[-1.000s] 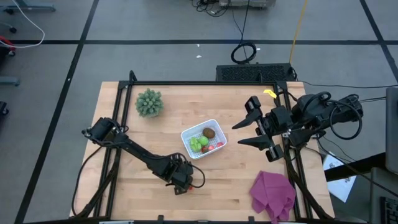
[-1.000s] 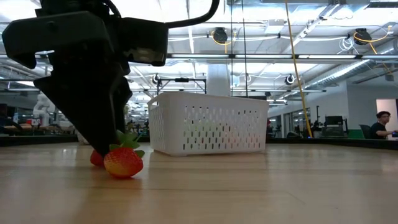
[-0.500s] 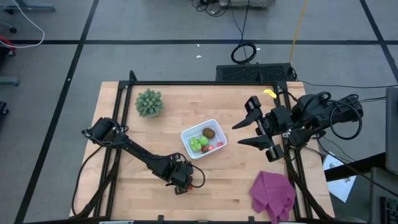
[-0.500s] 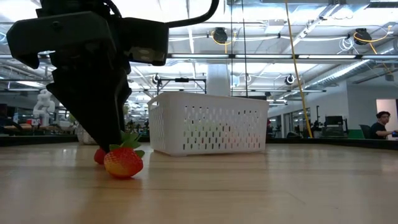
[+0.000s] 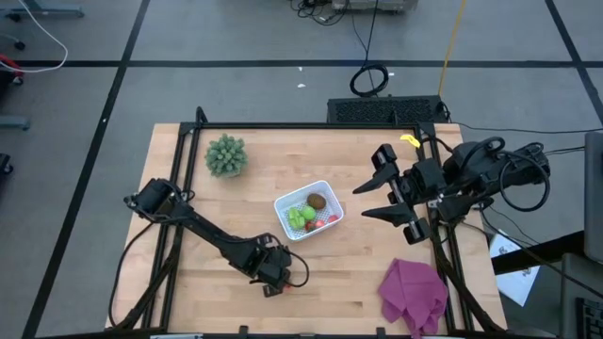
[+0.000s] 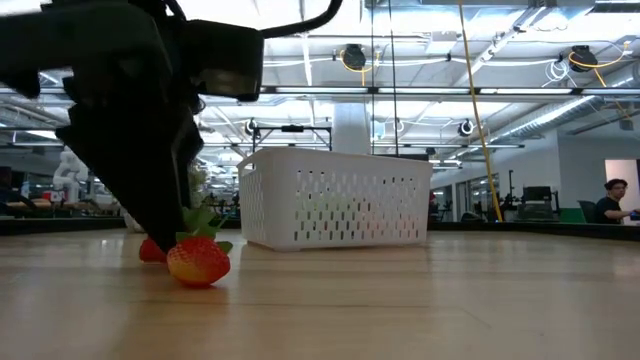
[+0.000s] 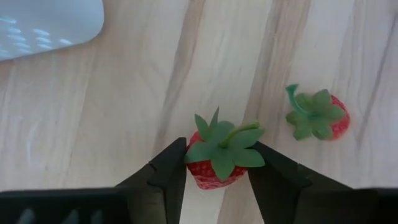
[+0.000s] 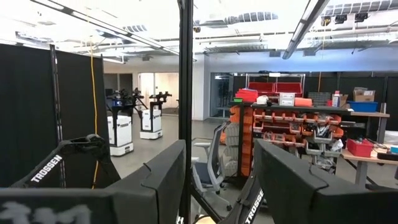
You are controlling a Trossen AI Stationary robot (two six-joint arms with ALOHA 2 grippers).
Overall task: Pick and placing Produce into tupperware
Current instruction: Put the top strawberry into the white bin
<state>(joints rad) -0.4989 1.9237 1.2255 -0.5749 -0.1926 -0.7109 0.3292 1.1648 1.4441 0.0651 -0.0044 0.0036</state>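
Observation:
Two red strawberries with green leaf tops lie on the wooden table near its front edge. My left gripper [image 5: 273,275] stands over them, pointing down, shut on one strawberry [image 7: 217,160]. The other strawberry [image 7: 316,116] lies free beside it and shows in front in the low view [image 6: 198,259]. The white tupperware [image 5: 282,203] stands mid-table and holds a brown round piece [image 5: 318,201], green pieces and red ones. My right gripper [image 5: 364,200] hangs open above the table's right side, holding nothing. My left gripper pinches the strawberry's red body [image 7: 198,175] between its two fingers, just under the leaf top. The fingers [image 7: 169,169] come from above, pointing down. The strawberry rests on the table with its leaves and stem up.
A spiky green plant [image 5: 226,155] stands at the far left of the table. A purple cloth [image 5: 413,294] lies at the near right corner. A person [image 6: 612,200] sits far off in the room behind. Bare wood lies between the tupperware [image 6: 335,200] and the front edge.
My left gripper has shifted slightly over the strawberries, coming a little nearer the table's front edge. Both strawberries stay on the table. My right arm has kept still.

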